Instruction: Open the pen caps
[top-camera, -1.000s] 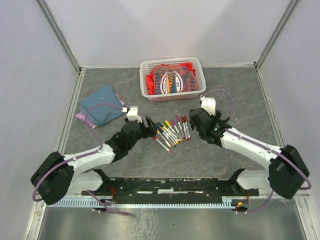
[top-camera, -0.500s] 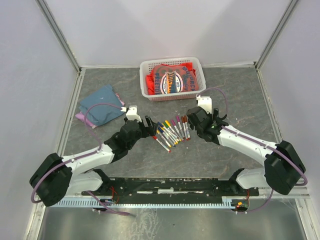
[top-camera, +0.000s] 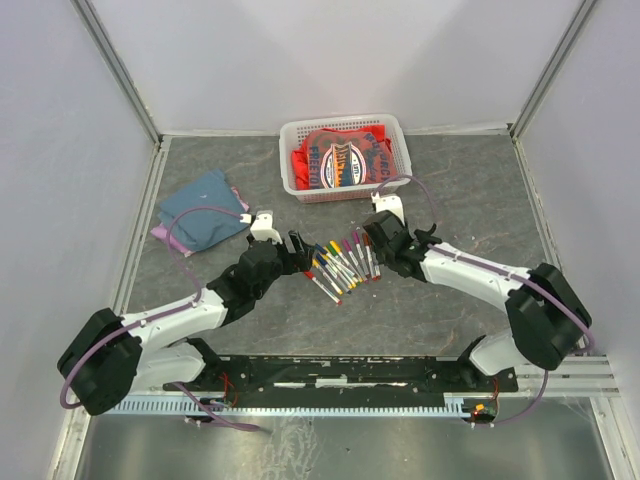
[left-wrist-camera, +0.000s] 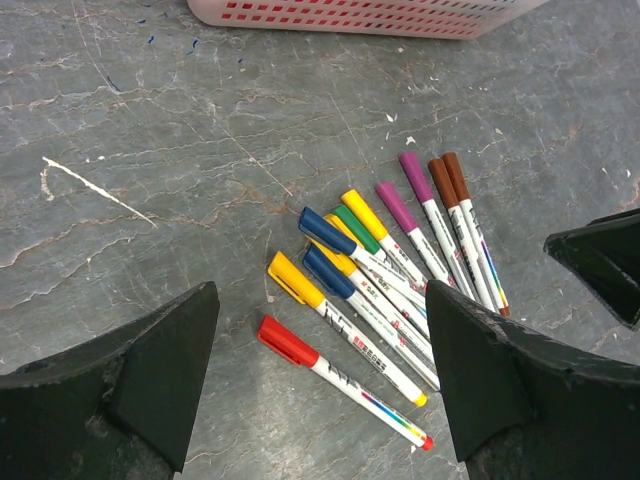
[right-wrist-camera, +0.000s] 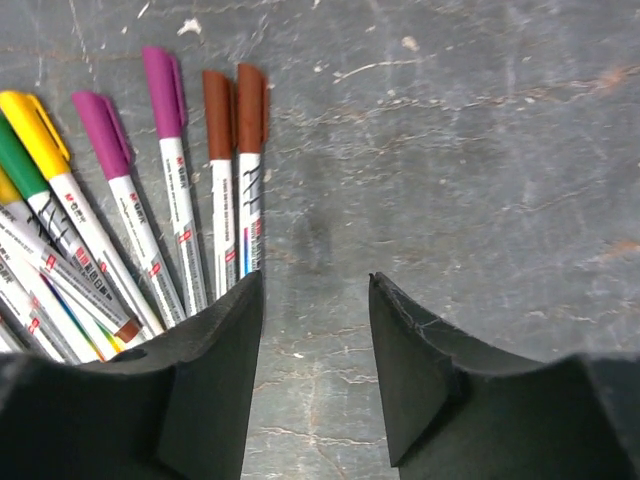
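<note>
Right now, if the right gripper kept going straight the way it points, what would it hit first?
Likely the bare table, just beside the two brown pens. The right gripper has its finger nearer them overlapping the closest barrel, so it might catch that first; depth is unclear.

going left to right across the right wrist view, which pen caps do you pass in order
yellow cap → lower purple cap → higher purple cap → left brown cap → right brown cap
</note>
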